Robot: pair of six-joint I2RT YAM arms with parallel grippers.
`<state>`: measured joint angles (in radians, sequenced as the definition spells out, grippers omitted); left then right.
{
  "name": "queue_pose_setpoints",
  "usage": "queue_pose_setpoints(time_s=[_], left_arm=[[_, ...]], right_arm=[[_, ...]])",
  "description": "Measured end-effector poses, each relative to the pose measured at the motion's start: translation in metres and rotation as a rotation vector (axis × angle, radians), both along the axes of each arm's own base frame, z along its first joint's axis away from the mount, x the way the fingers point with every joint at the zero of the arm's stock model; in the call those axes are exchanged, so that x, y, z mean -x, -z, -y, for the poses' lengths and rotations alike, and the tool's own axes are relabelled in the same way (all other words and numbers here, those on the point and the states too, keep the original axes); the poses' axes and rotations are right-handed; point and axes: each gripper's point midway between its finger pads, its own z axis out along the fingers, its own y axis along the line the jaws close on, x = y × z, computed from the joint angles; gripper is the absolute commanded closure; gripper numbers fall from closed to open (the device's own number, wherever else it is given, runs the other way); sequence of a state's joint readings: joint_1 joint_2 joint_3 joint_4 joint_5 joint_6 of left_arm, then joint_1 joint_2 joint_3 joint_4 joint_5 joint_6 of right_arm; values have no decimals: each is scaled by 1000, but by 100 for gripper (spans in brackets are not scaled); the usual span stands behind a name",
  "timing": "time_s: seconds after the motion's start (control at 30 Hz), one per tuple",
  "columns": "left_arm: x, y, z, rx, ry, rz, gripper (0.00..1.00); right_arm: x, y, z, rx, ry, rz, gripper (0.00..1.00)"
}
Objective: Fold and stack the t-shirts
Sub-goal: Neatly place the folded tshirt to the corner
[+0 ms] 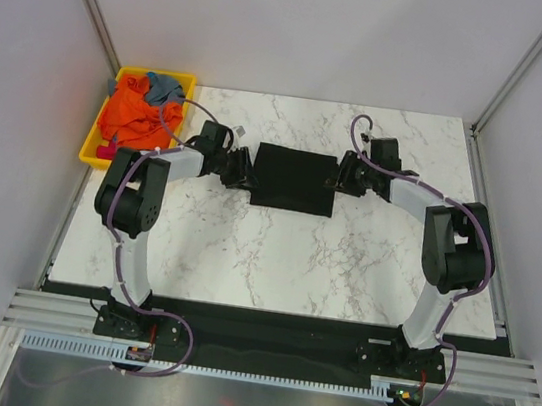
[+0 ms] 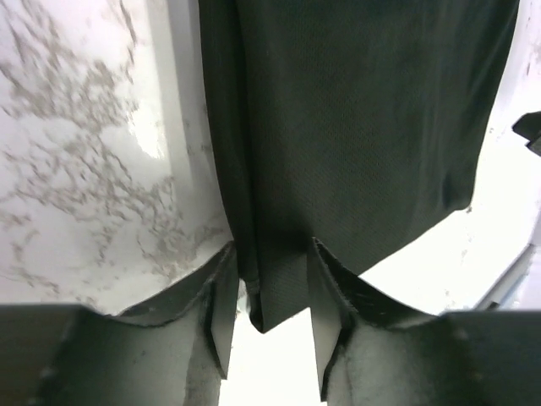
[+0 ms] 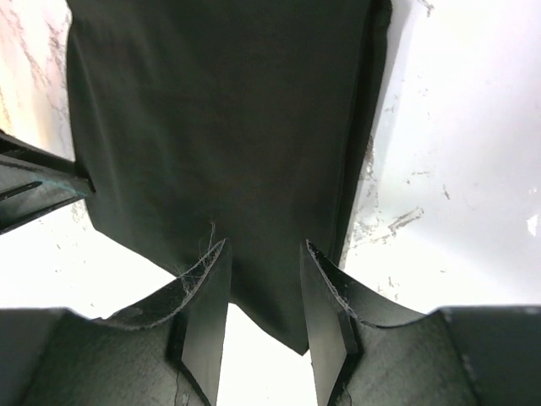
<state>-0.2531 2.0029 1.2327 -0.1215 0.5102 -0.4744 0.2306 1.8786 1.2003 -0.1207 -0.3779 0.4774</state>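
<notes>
A black t-shirt (image 1: 295,178) lies folded into a rectangle at the middle of the marble table. My left gripper (image 1: 245,172) is at its left edge and my right gripper (image 1: 338,177) at its right edge. In the left wrist view the gripper (image 2: 270,249) is open, with a folded corner of the black shirt (image 2: 363,127) between its fingers and a gap beside the cloth. In the right wrist view the gripper (image 3: 264,249) is likewise open astride a corner of the shirt (image 3: 220,127). An orange t-shirt (image 1: 133,118) and a grey-blue one (image 1: 164,87) lie crumpled at the far left.
The orange and grey-blue shirts sit in a yellow tray (image 1: 92,148) at the table's far left edge. Grey walls close in both sides and the back. Bare marble (image 1: 282,265) stretches in front of the black shirt.
</notes>
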Motion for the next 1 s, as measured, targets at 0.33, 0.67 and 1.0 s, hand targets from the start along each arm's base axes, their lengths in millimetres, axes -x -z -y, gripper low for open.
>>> queue_pose_setpoints(time_s=[0.33,0.67,1.0], left_arm=[[13,3,2,24,-25,-111,62],[23,4,-8,-48,-63,-189,52],[14,-44,-26,-145,-121,-100,55]], right_arm=[[-5,14,13,62,21,-3,48],[-43,37,17,140,19,3,48],[-65,41,11,133,0,30,77]])
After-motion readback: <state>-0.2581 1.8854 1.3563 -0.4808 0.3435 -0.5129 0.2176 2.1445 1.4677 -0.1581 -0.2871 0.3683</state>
